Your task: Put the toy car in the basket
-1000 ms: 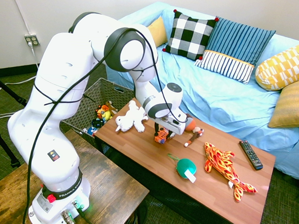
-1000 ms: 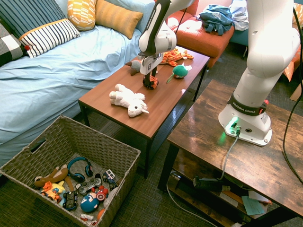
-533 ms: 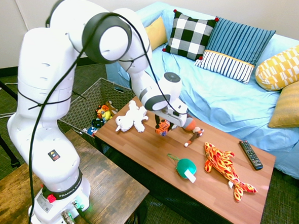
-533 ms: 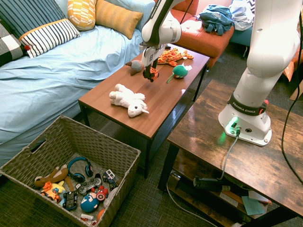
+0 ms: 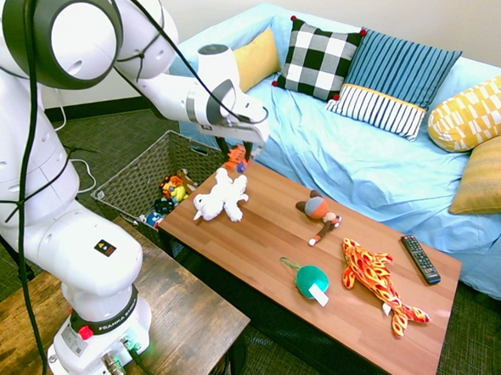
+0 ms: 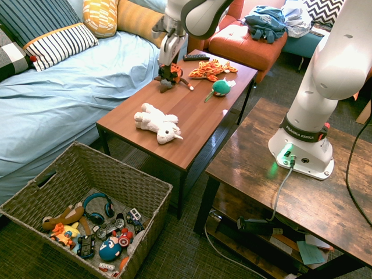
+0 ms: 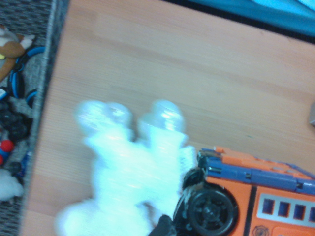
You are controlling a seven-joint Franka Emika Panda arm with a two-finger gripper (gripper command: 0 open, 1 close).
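The toy car, orange with dark wheels, hangs in the air above the far left end of the wooden table. My gripper is shut on it. In the second exterior view the toy car hangs under the gripper, over the table's sofa-side edge. In the wrist view the toy car shows over the white plush. The basket stands on the floor past the table's left end, with several toys inside. From the other side the basket lies well short of the car.
A white plush lies on the table just below the car. A monkey plush, a green round toy, an orange fish plush and a remote lie further right. The blue sofa runs behind.
The gripper has lifted the toy car off the middle of the table and carried it up and left, as far as the white plush, toward the basket end.
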